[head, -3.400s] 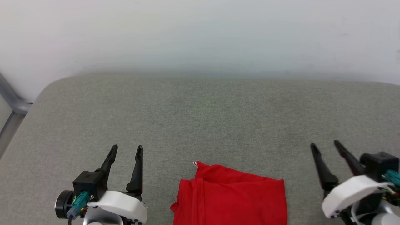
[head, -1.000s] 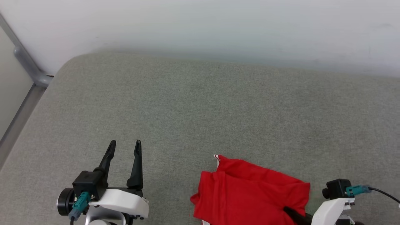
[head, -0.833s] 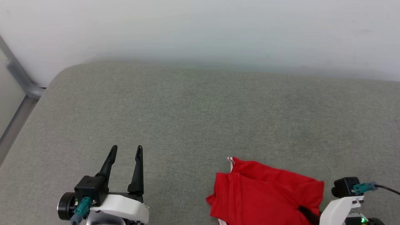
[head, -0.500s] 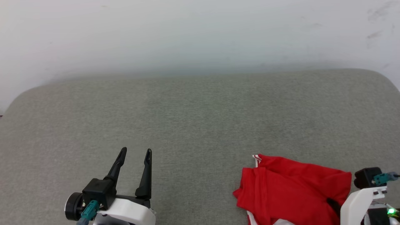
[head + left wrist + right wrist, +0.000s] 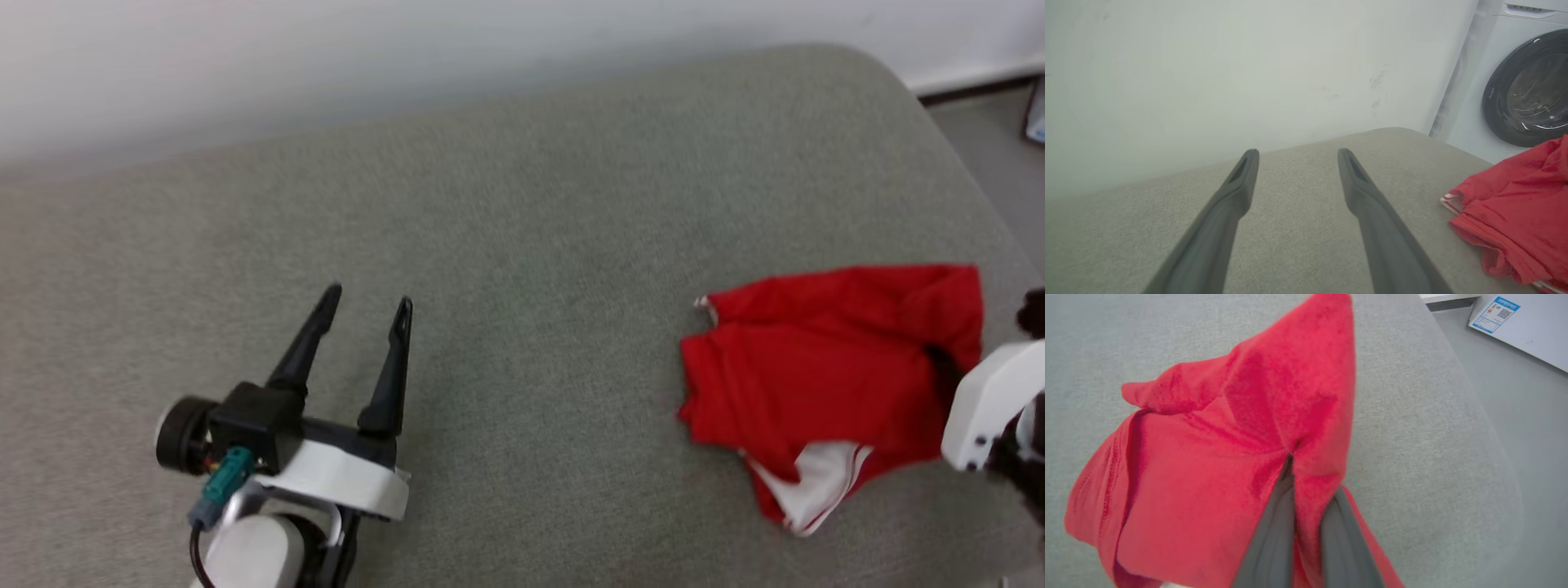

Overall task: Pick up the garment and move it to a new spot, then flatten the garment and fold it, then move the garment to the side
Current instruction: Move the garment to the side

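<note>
Left gripper point(image 5: 367, 296) sits at 8 o'clock in the head view. Its jaws are spread wide and empty above the grey padded surface point(image 5: 531, 245), well apart from the cloth. The garment point(image 5: 824, 359) lies at 3 to 4 o'clock, near the surface's rounded right-hand corner. Its red body is folded over, and a white sleeve point(image 5: 816, 486) with striped trim slips out at its 6 o'clock edge. Right gripper point(image 5: 1306, 498) is at the garment's 3 o'clock edge, jaws closed on a pinch of red fabric that tents up from the grip in the right wrist view. Change noted: seconds ago the right jaws stood open and clear of the folded garment, and they have since closed on its edge. The head camera has also swung right, so the surface's right corner now shows at the top right and its left corner is out of view. Judgement: folding appears done, and the final move to the side is under way. Concern: this single-point grip seems to be loosening the fold, so the release should be low and gentle.
</note>
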